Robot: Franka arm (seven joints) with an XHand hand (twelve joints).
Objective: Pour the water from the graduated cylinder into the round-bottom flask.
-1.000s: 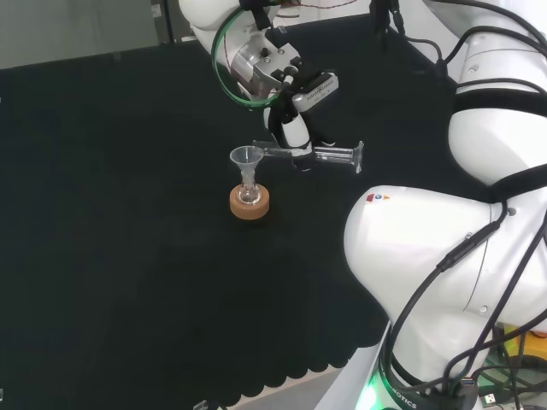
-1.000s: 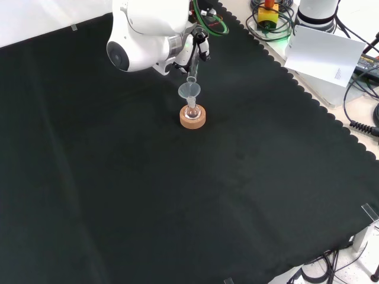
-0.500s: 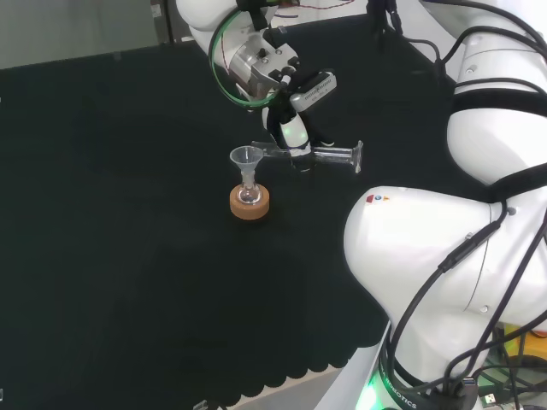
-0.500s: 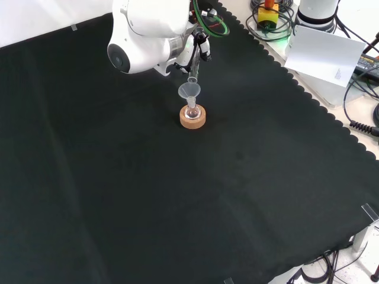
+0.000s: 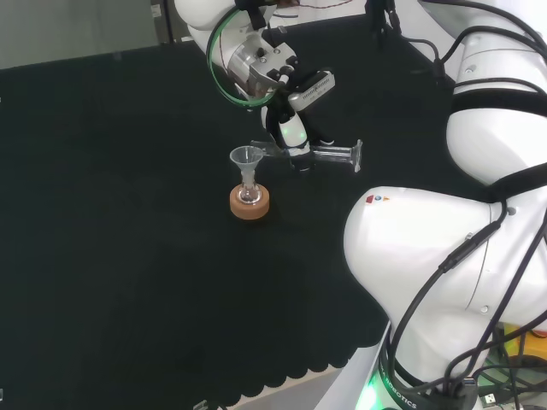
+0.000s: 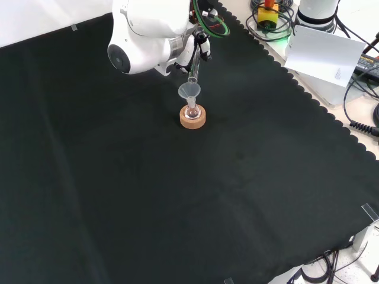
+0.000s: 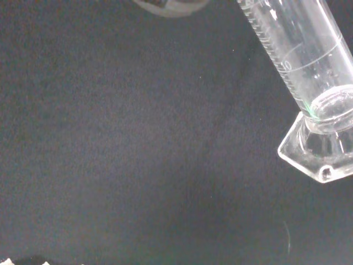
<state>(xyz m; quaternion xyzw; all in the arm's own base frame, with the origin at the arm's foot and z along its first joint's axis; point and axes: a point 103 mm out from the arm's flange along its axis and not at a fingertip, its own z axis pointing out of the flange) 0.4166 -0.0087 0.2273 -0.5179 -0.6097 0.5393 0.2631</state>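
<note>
In the head view, a cork ring (image 5: 249, 203) sits on the black cloth of the desk (image 5: 120, 256), left of the arm's big white links. A small round-bottom flask (image 5: 249, 195) stands upright in that ring, and a clear funnel (image 5: 245, 159) rests in the flask's neck. Just to the right of the funnel, the graduated cylinder (image 5: 316, 155) lies almost level in the air, its mouth reaching the funnel's rim and its flat foot pointing right toward the arm. The hand (image 5: 291, 132) comes down from above with its fingers (image 5: 294, 137) curled round the cylinder's middle. In the front view the cylinder (image 6: 193, 66) slants down from the hand to the funnel (image 6: 189, 90), above the cork ring (image 6: 193, 117). The wrist view shows the cylinder's marked wall and foot (image 7: 320, 149) close up; I cannot tell how much water remains.
</note>
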